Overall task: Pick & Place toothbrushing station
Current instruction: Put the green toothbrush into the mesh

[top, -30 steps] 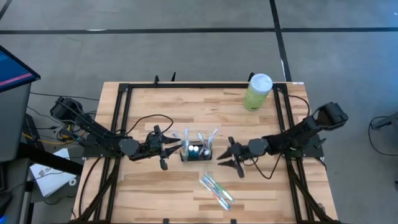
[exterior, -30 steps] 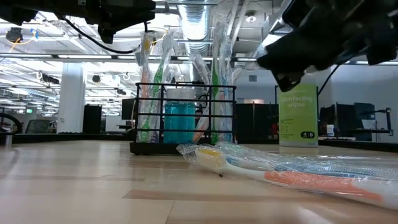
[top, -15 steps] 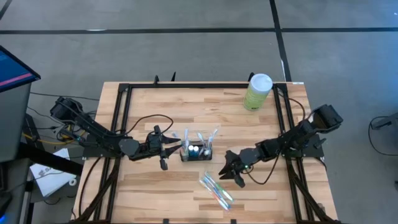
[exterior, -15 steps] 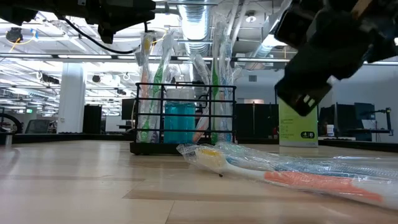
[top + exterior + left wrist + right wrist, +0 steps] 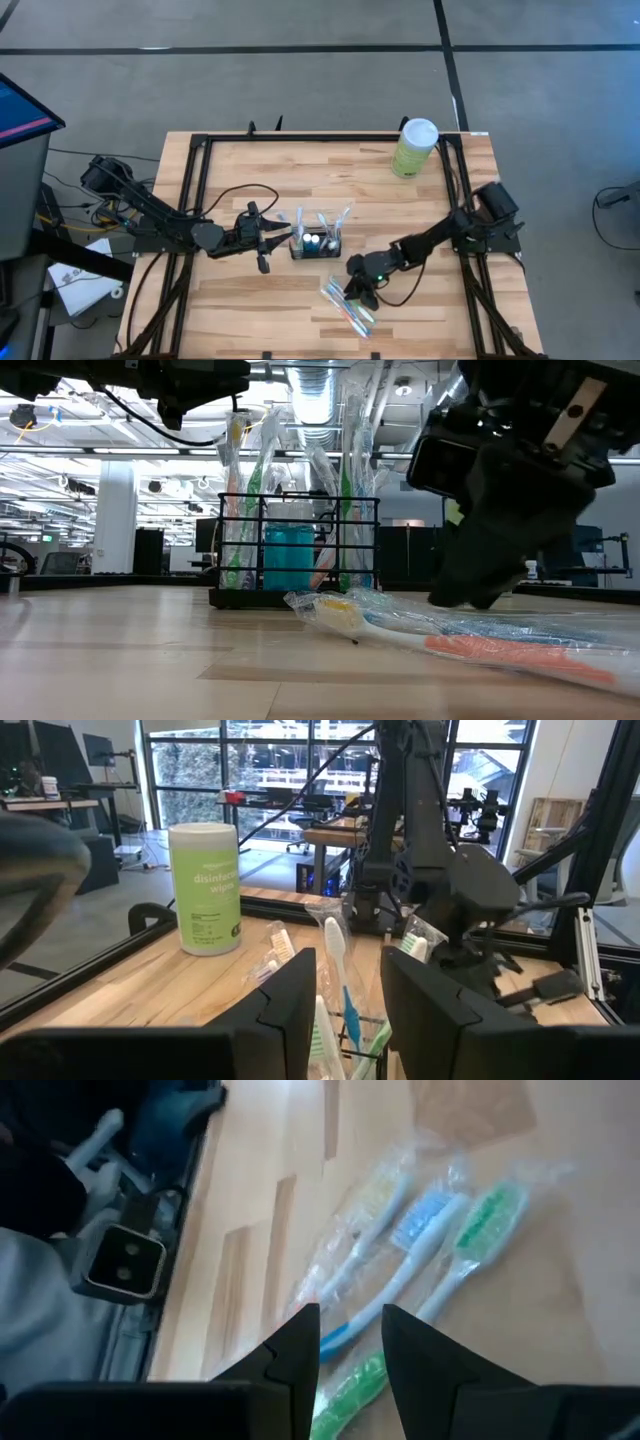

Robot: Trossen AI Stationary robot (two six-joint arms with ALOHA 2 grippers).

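The toothbrushing station (image 5: 315, 245), a low black wire holder, stands on the table's middle with several wrapped toothbrushes upright in it (image 5: 295, 550). My left gripper (image 5: 283, 238) points level at the holder's left end, up at the height of the brush heads. It is open, and the brushes show beyond the gap (image 5: 347, 1010). Three wrapped toothbrushes (image 5: 348, 305) lie flat near the front edge. My right gripper (image 5: 355, 292) slants down just over their handles (image 5: 350, 1342), open. I cannot tell whether it touches the wrap.
A tall pale-green wipes canister (image 5: 413, 148) with a white lid stands at the far right corner. A black frame (image 5: 195, 190) runs along the table's left, right and far sides. Bare wood lies to the near left of the holder.
My right gripper has come down and moved toward the table's near edge and left, from beside the holder to just over the lying toothbrushes. It has tipped nose-down and rolled on the way. The toothbrushes and the holder have kept still.
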